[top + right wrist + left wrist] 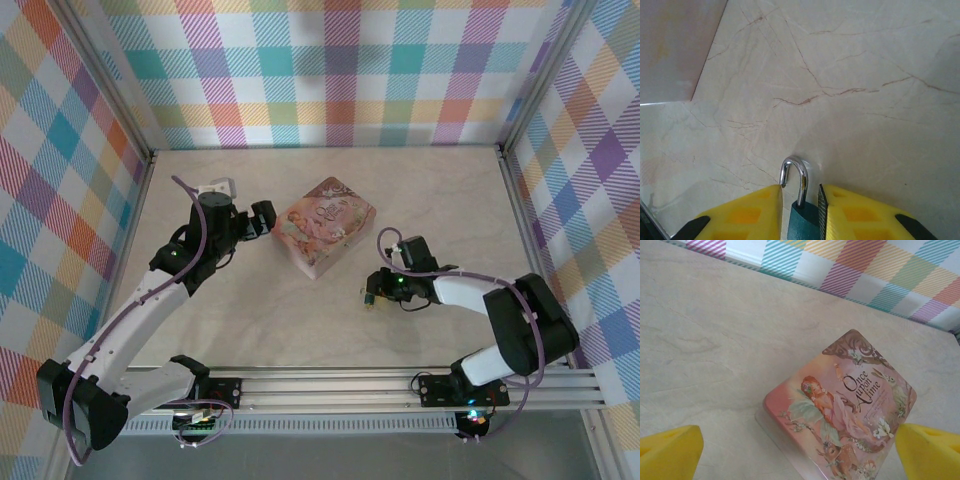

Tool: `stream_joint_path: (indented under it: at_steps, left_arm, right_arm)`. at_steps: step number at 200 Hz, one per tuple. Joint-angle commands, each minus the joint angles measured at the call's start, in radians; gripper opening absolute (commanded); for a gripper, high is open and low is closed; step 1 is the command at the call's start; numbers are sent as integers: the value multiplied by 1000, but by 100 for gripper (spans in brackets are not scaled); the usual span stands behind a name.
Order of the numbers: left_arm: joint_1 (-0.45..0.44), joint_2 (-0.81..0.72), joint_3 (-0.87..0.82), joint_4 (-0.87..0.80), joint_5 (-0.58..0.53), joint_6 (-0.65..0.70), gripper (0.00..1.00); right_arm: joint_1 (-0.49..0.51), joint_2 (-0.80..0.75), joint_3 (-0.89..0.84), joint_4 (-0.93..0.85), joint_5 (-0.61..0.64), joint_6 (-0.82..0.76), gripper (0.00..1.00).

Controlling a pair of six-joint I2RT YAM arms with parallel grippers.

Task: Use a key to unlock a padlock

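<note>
Pastel plaid walls [340, 70] enclose a cream marbled tabletop [300, 320] under even light.

A pink illustrated box [324, 226] lies flat near the middle of the pale, marble-veined tabletop [300, 330], turned diagonally so one corner points to the near edge. Its lid carries a red-haired fairy, a rabbit, a fawn and the words "Once Upon a Time" in dark script. A small white bracket on the left gripper shows well left of the box, towards the far side. Plaid walls [330, 70] of pink, teal, orange and purple enclose three sides, and a grooved aluminium rail [340, 385] runs along the near edge.
</note>
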Motion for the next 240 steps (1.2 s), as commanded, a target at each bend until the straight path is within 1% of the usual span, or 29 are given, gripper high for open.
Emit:
stream_joint_path:
  at_steps: [1, 19, 46, 63, 93, 109, 128, 146, 159, 169, 175, 194, 215, 230, 240]
  left_arm:
    - [19, -29, -1, -21, -29, 31, 98]
    - [21, -41, 0, -40, -59, 47, 98]
    - [24, -80, -3, -62, -115, 78, 99]
    - [24, -115, -6, -74, -153, 105, 99]
    - [24, -166, -24, -85, -233, 157, 100]
    - [26, -181, -45, -81, -277, 189, 100]
    - [28, -171, -81, -70, -366, 208, 100]
    - [48, -147, -121, -50, -422, 202, 100]
    - [78, -129, -156, -13, -414, 197, 100]
    - [101, -121, -202, 51, -407, 214, 100]
    - [114, -118, -239, 123, -406, 217, 100]
    - [154, -116, -342, 277, -396, 237, 100]
    - [170, -98, -422, 409, -394, 319, 100]
    - [178, -63, -426, 414, -407, 346, 100]
    - [188, -38, -428, 424, -394, 348, 100]
  right_arm:
    - [8, -67, 35, -49, 50, -44, 31]
    - [8, -123, 56, -92, 97, -74, 35]
    - [5, -220, 88, -155, 196, -137, 46]
    - [-1, -291, 93, -173, 282, -179, 57]
    - [-28, -415, 76, -156, 430, -243, 77]
    - [-58, -466, 64, -139, 464, -272, 88]
    - [-101, -499, 56, -133, 487, -308, 100]
    - [-139, -515, 46, -116, 512, -346, 100]
    - [-164, -525, 21, -73, 543, -367, 100]
    - [-187, -531, -9, -15, 564, -390, 100]
    - [-199, -534, -31, 23, 575, -407, 100]
    - [-245, -530, -114, 184, 589, -459, 100]
    - [-293, -481, -178, 334, 571, -492, 100]
    - [-316, -425, -204, 431, 553, -514, 100]
    - [-329, -379, -213, 489, 533, -530, 100]
